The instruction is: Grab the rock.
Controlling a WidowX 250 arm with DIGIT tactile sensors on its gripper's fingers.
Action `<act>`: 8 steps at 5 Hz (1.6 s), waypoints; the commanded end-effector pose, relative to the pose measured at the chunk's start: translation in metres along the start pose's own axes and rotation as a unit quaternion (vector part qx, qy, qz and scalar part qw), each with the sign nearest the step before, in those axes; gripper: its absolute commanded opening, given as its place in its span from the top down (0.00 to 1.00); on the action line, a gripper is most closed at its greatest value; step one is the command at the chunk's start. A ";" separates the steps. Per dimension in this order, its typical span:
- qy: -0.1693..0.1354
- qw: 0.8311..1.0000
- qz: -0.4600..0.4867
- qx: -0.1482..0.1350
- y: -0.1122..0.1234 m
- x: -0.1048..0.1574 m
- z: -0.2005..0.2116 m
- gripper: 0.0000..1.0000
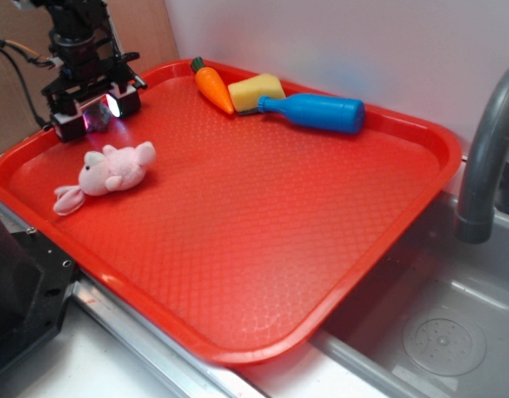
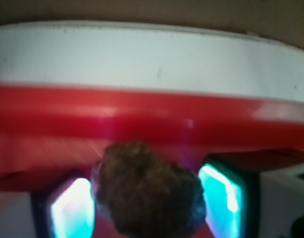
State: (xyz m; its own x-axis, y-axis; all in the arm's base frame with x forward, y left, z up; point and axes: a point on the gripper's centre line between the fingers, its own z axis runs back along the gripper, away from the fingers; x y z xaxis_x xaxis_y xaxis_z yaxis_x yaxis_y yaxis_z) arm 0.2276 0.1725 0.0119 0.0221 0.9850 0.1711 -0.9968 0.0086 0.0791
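Note:
The rock (image 2: 147,191) is a rough, lumpy dark grey-brown stone that fills the gap between my two glowing pads (image 2: 73,210) in the wrist view. Both pads press against its sides. In the exterior view my gripper (image 1: 97,114) is low over the far left corner of the red tray (image 1: 263,240), and the rock (image 1: 98,117) shows only as a dark patch between the fingers. The gripper is shut on the rock.
A pink plush bunny (image 1: 107,172) lies on the tray just in front of the gripper. A carrot (image 1: 213,87), a yellow sponge (image 1: 256,89) and a blue bottle (image 1: 317,111) lie along the tray's far rim (image 2: 152,109). A sink and a grey tap (image 1: 487,149) are at the right.

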 end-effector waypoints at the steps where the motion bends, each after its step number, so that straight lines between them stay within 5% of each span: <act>1: -0.023 0.985 -0.171 -0.023 0.018 -0.015 0.057 1.00; 2: -0.037 0.955 -0.284 -0.074 0.011 -0.049 0.114 1.00; 3: -0.003 0.910 -0.396 -0.125 0.014 -0.070 0.171 1.00; 4: 0.015 0.852 -0.507 -0.128 0.020 -0.091 0.205 1.00; 5: -0.006 0.780 -0.606 -0.153 0.022 -0.121 0.235 1.00; 6: 0.046 0.693 -0.692 -0.196 0.032 -0.129 0.241 1.00; 7: 0.023 0.662 -0.725 -0.188 0.039 -0.143 0.243 1.00; 8: 0.024 0.662 -0.727 -0.179 0.040 -0.148 0.240 1.00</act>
State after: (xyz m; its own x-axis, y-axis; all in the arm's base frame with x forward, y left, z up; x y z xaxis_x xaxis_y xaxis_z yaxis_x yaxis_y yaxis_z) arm 0.2201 -0.0513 0.2138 0.9901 -0.1030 0.0958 0.1130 0.9880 -0.1057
